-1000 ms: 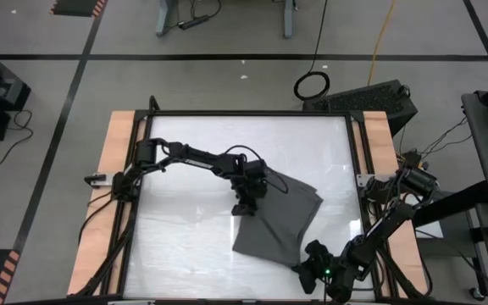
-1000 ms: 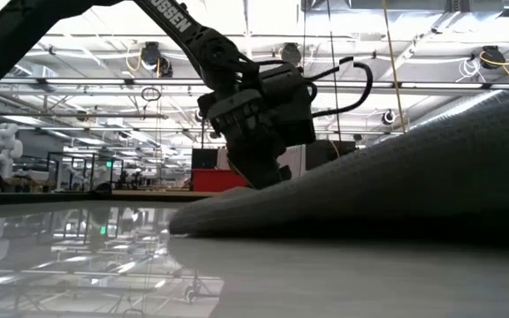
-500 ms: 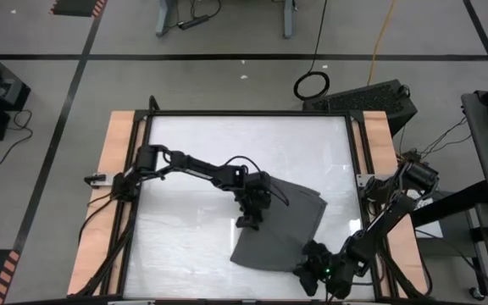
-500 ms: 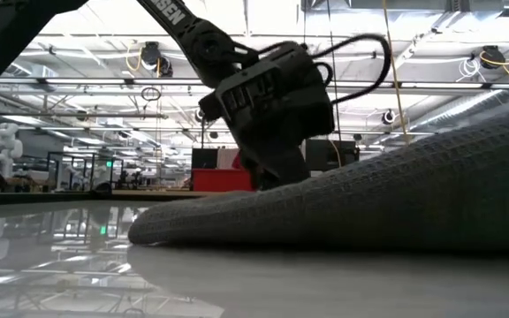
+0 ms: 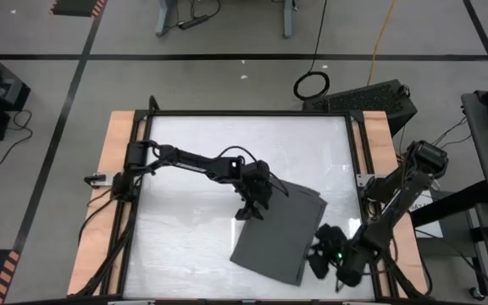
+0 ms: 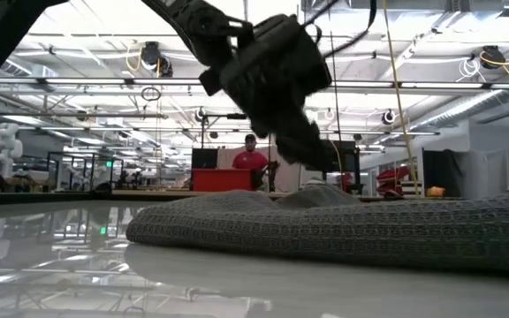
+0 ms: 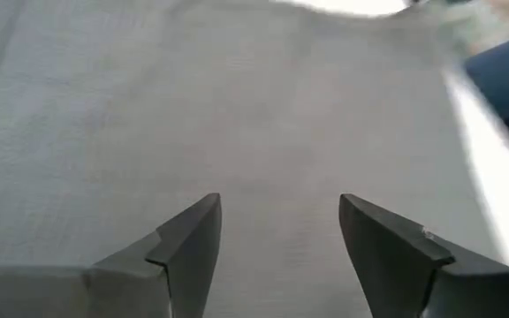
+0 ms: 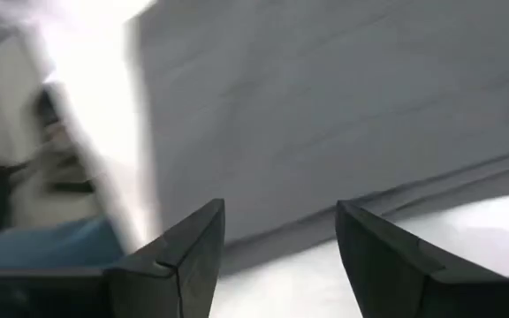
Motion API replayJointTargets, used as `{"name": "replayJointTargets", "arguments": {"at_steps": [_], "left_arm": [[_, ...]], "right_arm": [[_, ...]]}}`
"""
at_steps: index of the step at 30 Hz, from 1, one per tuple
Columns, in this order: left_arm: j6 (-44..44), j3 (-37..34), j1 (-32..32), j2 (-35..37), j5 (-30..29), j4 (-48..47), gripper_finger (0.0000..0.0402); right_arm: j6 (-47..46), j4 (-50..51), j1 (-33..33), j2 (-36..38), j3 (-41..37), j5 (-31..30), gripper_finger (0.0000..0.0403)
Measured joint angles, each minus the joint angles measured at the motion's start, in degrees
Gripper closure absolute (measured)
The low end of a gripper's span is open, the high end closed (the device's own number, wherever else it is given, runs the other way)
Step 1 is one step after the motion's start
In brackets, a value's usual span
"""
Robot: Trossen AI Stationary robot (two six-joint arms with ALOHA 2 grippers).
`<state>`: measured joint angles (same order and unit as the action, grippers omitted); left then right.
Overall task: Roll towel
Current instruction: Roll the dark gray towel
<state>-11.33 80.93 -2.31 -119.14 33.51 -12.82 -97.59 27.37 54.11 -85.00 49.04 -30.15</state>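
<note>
Towel (image 5: 278, 233) lies flat and unrolled on the counter (image 5: 185, 246), so both spread claws, left claw (image 5: 251, 209) and right claw (image 5: 320, 258), should grip one edge evenly before rolling.

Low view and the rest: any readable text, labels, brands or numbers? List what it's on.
None readable now.
Left arm's housing: no lettering shows in the low view.
Towel: plain, unmarked.
Table: no markings.
Background hall signage in the low view: too small to read.
</note>
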Motion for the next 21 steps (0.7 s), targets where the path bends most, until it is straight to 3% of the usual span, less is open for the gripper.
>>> {"name": "replayJointTargets", "arguments": {"at_steps": [3,6,12,21], "left_arm": [[-1.39,-0.04,-0.13,-1.60,-2.06,-0.27,0.0166],[-1.60,0.02,-0.35,-3.20,-2.05,-1.21,0.0166],[-1.24,0.23,-1.15,-4.55,-3.17,-4.98,0.0166],[-1.23,0.40,-5.07,-2.93,-8.24,-19.61,0.0170]], "right_arm": [[-0.03,4.67,-3.09,-1.77,-0.06,-0.12,0.0204],[4.87,2.92,-6.73,-4.01,-0.07,0.50,0.0213],[8.79,2.04,-14.54,-11.65,-0.04,8.30,0.0239],[21.21,-3.05,-25.50,-15.25,0.22,8.25,0.0264]]}}
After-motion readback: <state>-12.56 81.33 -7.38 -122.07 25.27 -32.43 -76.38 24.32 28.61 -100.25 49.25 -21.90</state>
